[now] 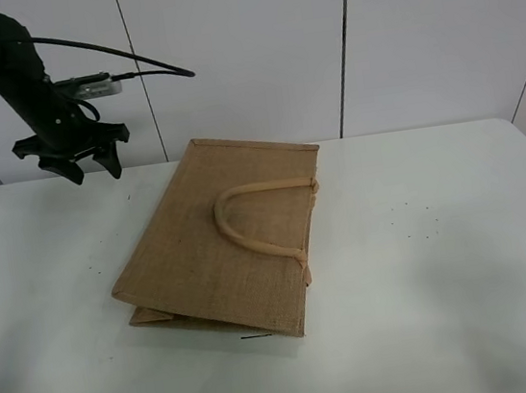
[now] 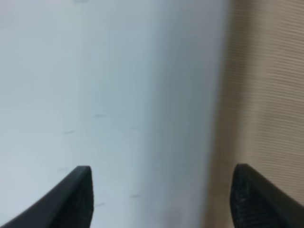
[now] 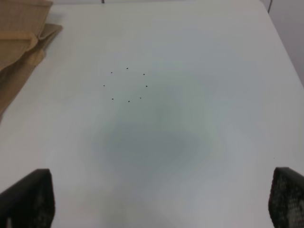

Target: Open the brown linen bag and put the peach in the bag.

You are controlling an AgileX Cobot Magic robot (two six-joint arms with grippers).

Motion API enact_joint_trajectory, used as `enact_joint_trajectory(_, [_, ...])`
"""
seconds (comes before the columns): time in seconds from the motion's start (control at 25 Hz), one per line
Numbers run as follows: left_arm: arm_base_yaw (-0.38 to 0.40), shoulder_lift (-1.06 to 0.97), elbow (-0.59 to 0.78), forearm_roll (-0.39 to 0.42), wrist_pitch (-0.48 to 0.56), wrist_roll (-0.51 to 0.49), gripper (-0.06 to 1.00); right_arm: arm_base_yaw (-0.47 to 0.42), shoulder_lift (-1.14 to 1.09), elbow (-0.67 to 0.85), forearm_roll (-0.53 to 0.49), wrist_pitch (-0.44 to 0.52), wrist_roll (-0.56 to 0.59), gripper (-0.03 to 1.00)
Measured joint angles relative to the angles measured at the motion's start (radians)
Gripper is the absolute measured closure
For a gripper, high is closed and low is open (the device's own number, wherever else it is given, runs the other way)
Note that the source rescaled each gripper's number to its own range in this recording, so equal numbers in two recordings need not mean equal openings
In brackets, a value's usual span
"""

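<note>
The brown linen bag (image 1: 222, 239) lies flat and folded on the white table (image 1: 446, 260), one rolled loop handle (image 1: 252, 219) resting on top. My left gripper (image 1: 85, 168) hangs open and empty above the table's far left, left of the bag's far corner. In the left wrist view its fingertips (image 2: 76, 194) are spread apart, with blurred bag weave (image 2: 266, 95) along one side. My right gripper (image 3: 161, 194) is open and empty over bare table; a corner of the bag (image 3: 21, 42) shows at the frame's edge. The right gripper is outside the exterior high view. The peach is out of view.
A ring of small black dots (image 1: 412, 220) marks the table right of the bag; it also shows in the right wrist view (image 3: 126, 85). A white panelled wall (image 1: 244, 54) stands behind the table. The table's right edge (image 3: 280, 42) runs close by.
</note>
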Motion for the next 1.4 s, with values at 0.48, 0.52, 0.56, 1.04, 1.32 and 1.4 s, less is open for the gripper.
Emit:
enact_joint_trajectory(0.48, [0.036,-0.012,0.015,-0.023,0.118,-0.004,0.09,0.0,0.0,0.0,0.0,0.0,0.0,-0.03])
enact_joint_trajectory(0.52, [0.036,-0.026,0.032,-0.033,0.118,-0.004,0.09,0.0,0.0,0.0,0.0,0.0,0.0,-0.03])
enact_joint_trajectory(0.56, [0.036,-0.047,0.058,-0.036,0.118,-0.004,0.09,0.0,0.0,0.0,0.0,0.0,0.0,-0.03])
enact_joint_trajectory(1.04, [0.036,-0.534,0.509,-0.025,0.118,0.008,0.09,0.0,0.0,0.0,0.0,0.0,0.0,-0.03])
enact_joint_trajectory(1.32, [0.036,-0.942,0.819,0.027,0.12,0.014,0.09,0.0,0.0,0.0,0.0,0.0,0.0,-0.03])
enact_joint_trajectory(1.4, [0.036,-1.052,0.899,0.029,0.121,0.014,0.09,0.0,0.0,0.0,0.0,0.0,0.0,-0.03])
